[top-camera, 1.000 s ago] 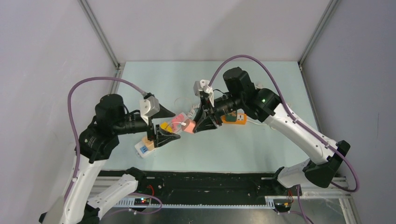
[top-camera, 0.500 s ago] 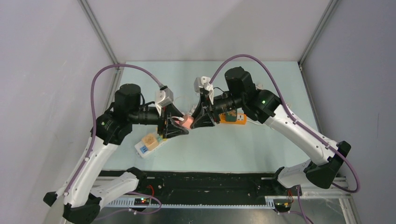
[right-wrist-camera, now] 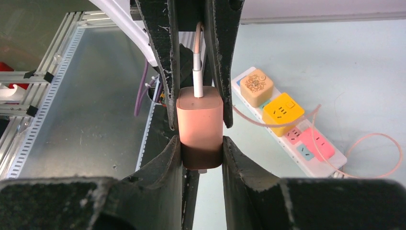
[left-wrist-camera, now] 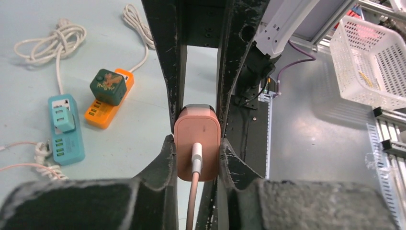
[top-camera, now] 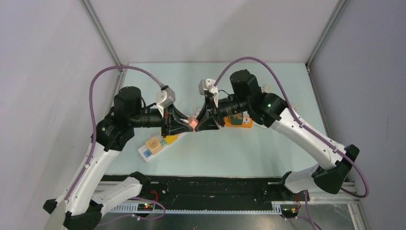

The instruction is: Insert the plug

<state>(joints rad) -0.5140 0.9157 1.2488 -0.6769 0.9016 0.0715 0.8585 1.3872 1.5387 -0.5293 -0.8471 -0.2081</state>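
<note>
A second ago the left gripper (top-camera: pixel 186 127) was held open high over the table, close beside the pink plug (top-camera: pixel 192 122). It has since been closed, and is now set nose to nose with the right gripper (top-camera: pixel 200 125) above the middle of the table (top-camera: pixel 258 153).

The plug is carried in the air between the two. In the left wrist view the left jaws are seen closed narrowly on its cable end, one finger pressed to each side. In the right wrist view the right jaws are clamped on its darker far end. The pink cable (right-wrist-camera: pixel 197 57) is led out between the left fingers.

A handover is judged to be under way, so that the plug can be taken in a better hold for insertion. The prongs are hidden at the dark end, so their direction cannot be told with confidence.

The strip lies on the table near the left arm, with a tan cube (right-wrist-camera: pixel 256 86) and a yellow cube (right-wrist-camera: pixel 283 107) already seated in it. Insertion has not yet been begun
</note>
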